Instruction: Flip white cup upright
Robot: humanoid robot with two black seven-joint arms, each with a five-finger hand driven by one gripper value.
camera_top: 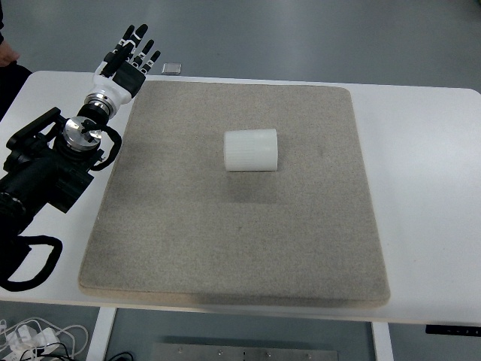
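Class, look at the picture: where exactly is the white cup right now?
In the top view, the white cup lies on its side near the middle of the grey mat, well right of the left hand.

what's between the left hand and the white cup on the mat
Only bare mat: in the top view nothing stands between the left hand and the white cup lying on its side.

A white counter (428, 203) was seen spread across most of the view, and a large grey, coarse-textured mat (240, 248) with rounded corners was laid flat on it. A small grey object (172, 68) was seen just past the counter's far edge, near the mat's far left corner. White cables (41, 335) were seen bundled below the counter's near left edge.
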